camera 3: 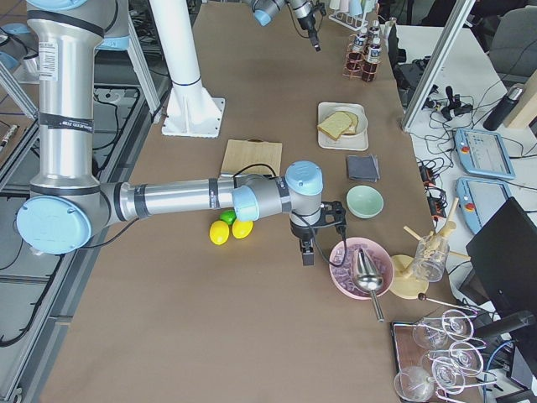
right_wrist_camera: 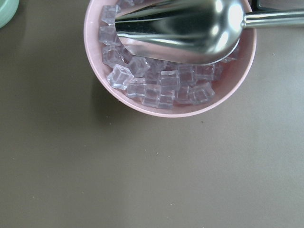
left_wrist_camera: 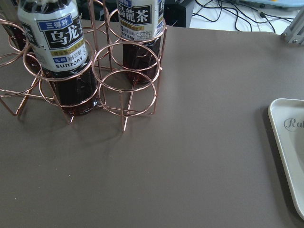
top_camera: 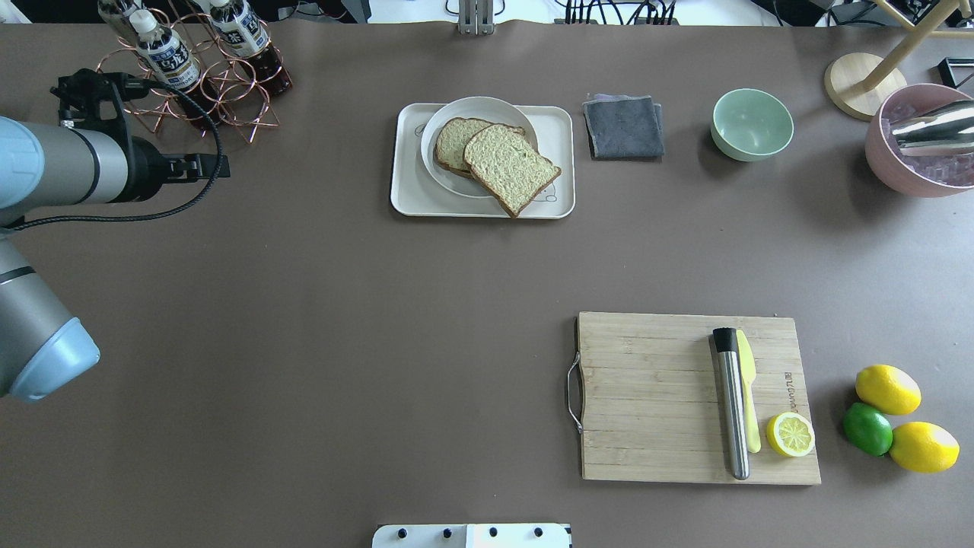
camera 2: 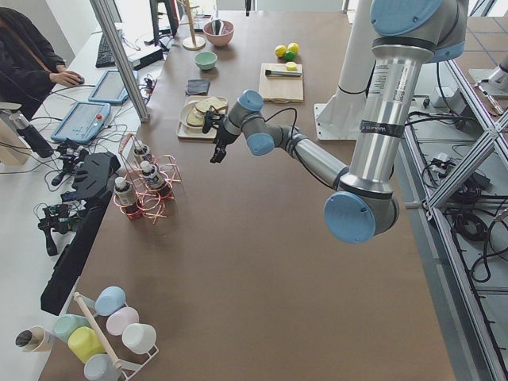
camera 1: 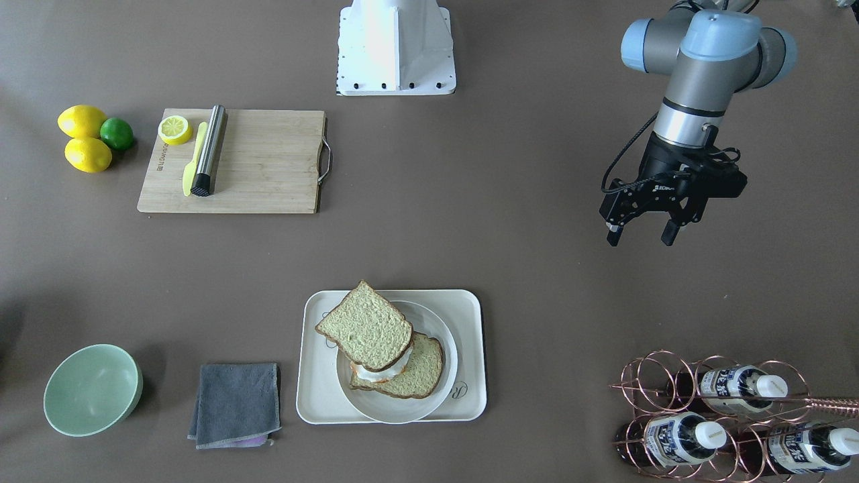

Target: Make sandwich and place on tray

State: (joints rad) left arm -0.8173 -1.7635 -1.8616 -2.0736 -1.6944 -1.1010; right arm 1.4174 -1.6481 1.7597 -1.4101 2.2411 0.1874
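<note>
One brown table (camera 1: 470, 201); left tool (camera 1: 639, 238) spread, empty; right tool (camera 3: 307, 254): spread, empty.

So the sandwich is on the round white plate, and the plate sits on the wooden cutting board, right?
No: the sandwich is on the round white plate, but the plate sits on the cream tray, as the front-facing view shows.

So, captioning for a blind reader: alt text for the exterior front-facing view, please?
A sandwich, its top slice skewed with egg white showing beneath, sits on a round white plate on the cream tray. The left end effector hangs open above the table at the view's right. A cutting board, green bowl and grey cloth lie elsewhere.
</note>
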